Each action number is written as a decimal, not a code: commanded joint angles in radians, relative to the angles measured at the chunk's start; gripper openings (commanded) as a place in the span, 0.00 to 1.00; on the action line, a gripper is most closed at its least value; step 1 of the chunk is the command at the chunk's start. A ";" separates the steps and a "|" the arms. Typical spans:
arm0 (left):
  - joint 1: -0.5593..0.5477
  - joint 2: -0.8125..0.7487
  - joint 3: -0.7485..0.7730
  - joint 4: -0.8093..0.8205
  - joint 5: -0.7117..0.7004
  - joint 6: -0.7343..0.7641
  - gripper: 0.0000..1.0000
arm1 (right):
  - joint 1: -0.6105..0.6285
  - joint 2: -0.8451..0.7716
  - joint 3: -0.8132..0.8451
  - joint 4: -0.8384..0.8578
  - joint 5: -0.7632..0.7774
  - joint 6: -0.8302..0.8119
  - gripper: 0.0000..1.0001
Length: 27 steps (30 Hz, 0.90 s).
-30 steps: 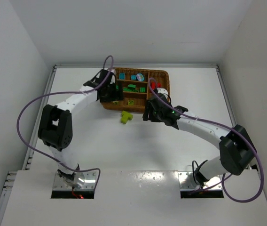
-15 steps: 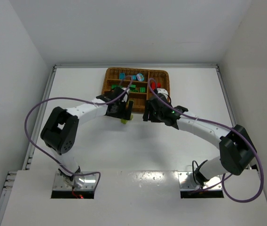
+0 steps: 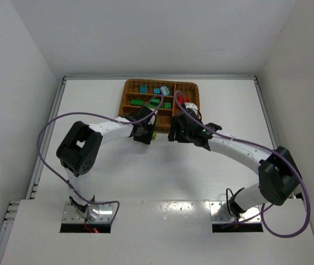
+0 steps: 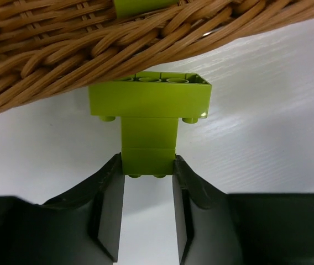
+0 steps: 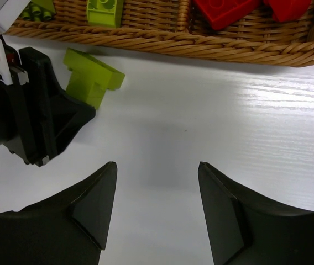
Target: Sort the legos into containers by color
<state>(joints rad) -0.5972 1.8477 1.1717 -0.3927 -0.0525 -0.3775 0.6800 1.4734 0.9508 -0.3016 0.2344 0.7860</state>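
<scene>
The left hand is seen clamped on the stem of a T-shaped lime-yellow brick, with one finger pressed to each side of it. The brick is set on the white table just outside the wicker tray, at the 6 o'clock side of its near wall. Whether brick and wall touch cannot be told. In the top view the tray is placed toward 12 o'clock on the table. The right hand is held at 3 o'clock from the left hand, its fingers spread apart over the table with nothing between them. Red bricks are seen in the tray's slot at 3 o'clock, green bricks in the middle long slot, and blue bricks in the slot at 12 o'clock.
</scene>
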 commanded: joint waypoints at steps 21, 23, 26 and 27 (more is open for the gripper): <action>0.010 -0.430 -0.116 -0.018 0.485 0.180 0.00 | -0.208 0.105 0.121 0.096 -0.891 0.005 0.78; 0.010 -0.430 -0.107 -0.018 0.494 0.180 0.00 | -0.208 0.116 0.121 0.123 -0.905 0.033 0.78; 0.010 -0.430 -0.107 -0.028 0.494 0.180 0.00 | -0.208 0.107 0.086 0.208 -0.928 0.073 0.72; 0.010 -0.430 -0.107 -0.028 0.494 0.189 0.00 | -0.208 0.107 0.077 0.220 -0.928 0.087 0.67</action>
<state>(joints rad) -0.5941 1.4342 1.0618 -0.4301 0.4042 -0.2161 0.4671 1.5871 1.0248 -0.1997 -0.6407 0.8085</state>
